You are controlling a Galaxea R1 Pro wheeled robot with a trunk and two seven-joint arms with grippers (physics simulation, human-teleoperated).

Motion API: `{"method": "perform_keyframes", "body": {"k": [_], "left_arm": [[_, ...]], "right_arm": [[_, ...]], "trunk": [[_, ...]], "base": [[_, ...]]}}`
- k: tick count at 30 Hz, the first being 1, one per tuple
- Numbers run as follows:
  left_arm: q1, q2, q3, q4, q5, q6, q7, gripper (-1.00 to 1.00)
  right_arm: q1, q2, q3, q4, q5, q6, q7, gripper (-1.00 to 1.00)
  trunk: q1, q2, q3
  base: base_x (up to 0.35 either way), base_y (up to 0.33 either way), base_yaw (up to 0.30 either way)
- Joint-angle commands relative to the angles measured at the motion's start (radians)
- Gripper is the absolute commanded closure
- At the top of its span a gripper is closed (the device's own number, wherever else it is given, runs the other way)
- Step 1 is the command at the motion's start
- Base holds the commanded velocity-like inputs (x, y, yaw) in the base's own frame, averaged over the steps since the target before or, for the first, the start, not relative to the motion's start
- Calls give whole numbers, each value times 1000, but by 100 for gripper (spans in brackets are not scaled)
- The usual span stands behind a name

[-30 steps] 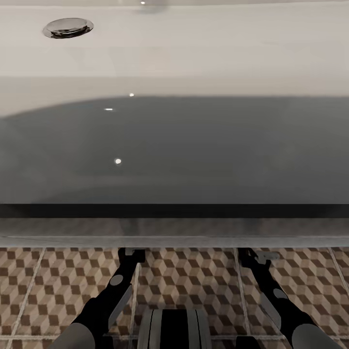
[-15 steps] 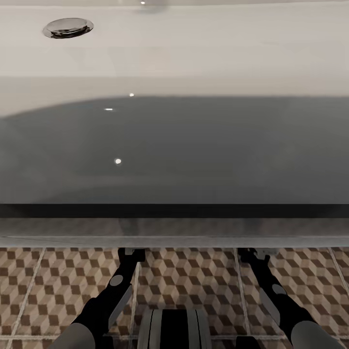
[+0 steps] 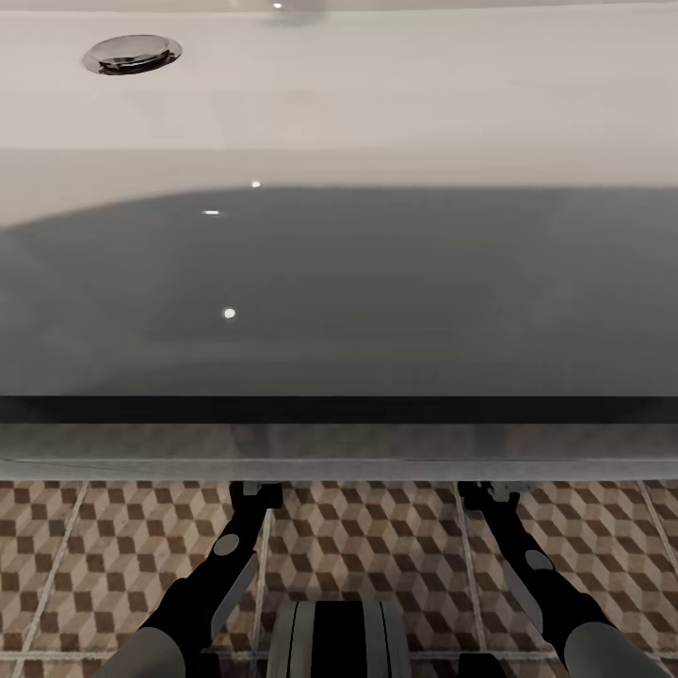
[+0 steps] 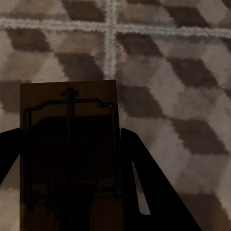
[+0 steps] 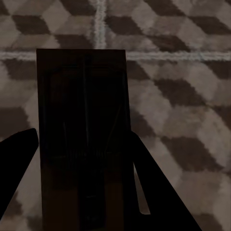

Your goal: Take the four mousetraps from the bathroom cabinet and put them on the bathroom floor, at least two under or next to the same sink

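Right arm has edged leftward; both jaws clamp a mousetrap [image 4: 70,149] [image 5: 83,144] above the bathroom floor [image 3: 377,537].

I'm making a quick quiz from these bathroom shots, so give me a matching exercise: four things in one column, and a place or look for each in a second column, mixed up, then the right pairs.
Column one:
1. mousetrap in the left gripper
2. mousetrap in the right gripper
3. chrome drain
4. floor tiles

Column two:
A. brown, beige and white cube pattern
B. board with its wire frame plain to see, between dark fingers
C. set in the white basin, at the head view's upper left
D. board almost wholly in shadow, between dark fingers

Pairs: 1-B, 2-D, 3-C, 4-A
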Motion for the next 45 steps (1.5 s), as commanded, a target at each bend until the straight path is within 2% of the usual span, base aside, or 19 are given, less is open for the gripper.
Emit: {"method": "perform_keyframes", "body": {"k": [1, 12, 45], "left_arm": [[0, 0, 0, 0, -3, 1, 3, 100], [0, -2, -2, 0, -2, 3, -4, 100], [0, -2, -2, 8, -4, -5, -21, 100]], "right_arm": [[0, 0, 0, 0, 1, 0, 0, 100], [0, 1, -1, 0, 6, -1, -28, 100], [0, 2, -1, 12, 0, -3, -29, 100]], "trunk": [[0, 0, 0], [0, 0, 0], [0, 0, 0]], "base": [[0, 0, 0], [0, 0, 0], [0, 0, 0]]}}
